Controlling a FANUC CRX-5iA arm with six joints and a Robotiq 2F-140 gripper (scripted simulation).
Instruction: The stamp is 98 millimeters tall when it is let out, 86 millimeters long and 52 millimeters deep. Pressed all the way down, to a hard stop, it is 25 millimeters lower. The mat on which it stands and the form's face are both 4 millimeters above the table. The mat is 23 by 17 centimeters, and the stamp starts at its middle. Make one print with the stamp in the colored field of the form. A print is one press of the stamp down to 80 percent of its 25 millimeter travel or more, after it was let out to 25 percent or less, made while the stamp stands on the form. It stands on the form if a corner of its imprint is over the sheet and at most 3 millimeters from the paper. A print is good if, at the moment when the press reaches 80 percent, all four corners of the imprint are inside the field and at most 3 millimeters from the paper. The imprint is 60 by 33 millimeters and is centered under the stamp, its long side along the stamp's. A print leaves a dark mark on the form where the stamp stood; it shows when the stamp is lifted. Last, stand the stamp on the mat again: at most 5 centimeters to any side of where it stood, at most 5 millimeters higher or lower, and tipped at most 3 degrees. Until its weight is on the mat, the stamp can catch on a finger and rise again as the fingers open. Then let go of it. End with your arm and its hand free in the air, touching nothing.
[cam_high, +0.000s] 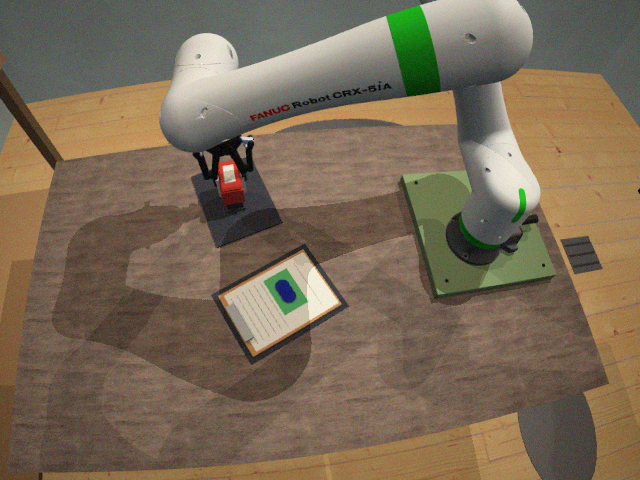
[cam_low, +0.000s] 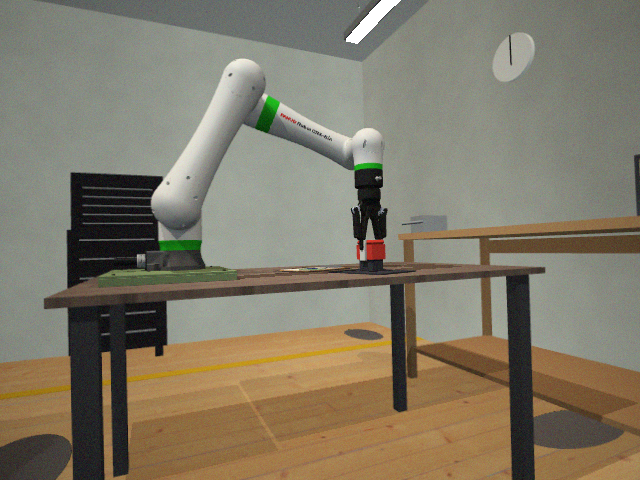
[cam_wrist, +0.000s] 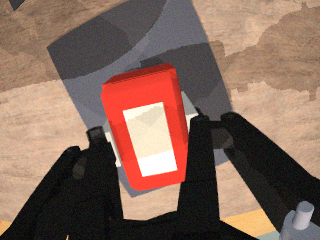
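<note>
Stamp (cam_high: 231, 183) in the upper left of the top view: a red block with a pale label on its top, held upright over the dark grey mat (cam_high: 242, 217). The tool (cam_high: 227, 160) comes down on it from above, its black fingers pinching the red body on its two long sides, one finger to each side in the wrist view. In the exterior view the stamp's dark foot reaches down to the mat; whether it rests there with weight or hangs just above cannot be told. It stands at about the middle of the mat.

Lower and toward the centre of the top view lies the form (cam_high: 279, 302), a pale sheet on a clipboard with an orange and dark border, turned at an angle to the desk's edges. Its green field (cam_high: 271, 283) carries a dark blue oval print (cam_high: 285, 290) that sits inside the green. Form and mat are apart, with bare brown desk (cam_high: 155, 413) between them.

To the right, the white arm (cam_high: 336, 77) with green bands rises from a green base plate (cam_high: 537, 266); its long forearm crosses the upper frame toward the stamp. Farthest right, a small dark slatted panel (cam_high: 581, 254) lies on the wooden floor.
</note>
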